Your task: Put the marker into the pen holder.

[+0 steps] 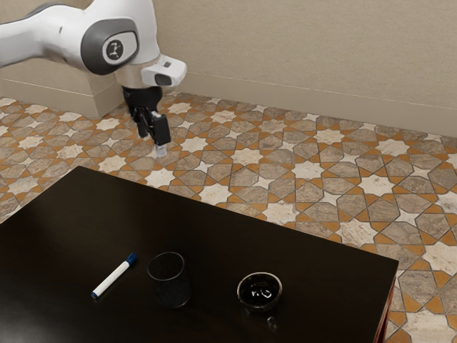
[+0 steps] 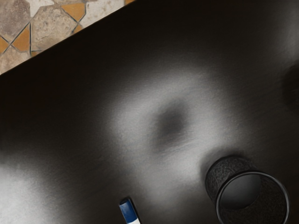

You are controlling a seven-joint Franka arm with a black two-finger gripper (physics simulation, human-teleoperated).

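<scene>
We hover above the table (image 1: 193, 229), gripper (image 1: 153, 145) spread and empty
The marker (image 1: 114, 276) lies near the pen holder (image 1: 171, 286), a gap between; on the holder's other side sits a bowl (image 1: 260, 305), all well in from the tile-side edge (image 1: 239, 215)

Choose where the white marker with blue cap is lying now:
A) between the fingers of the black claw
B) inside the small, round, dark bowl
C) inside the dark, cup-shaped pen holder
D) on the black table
D: the marker lies on the table, beside the pen holder.
</scene>
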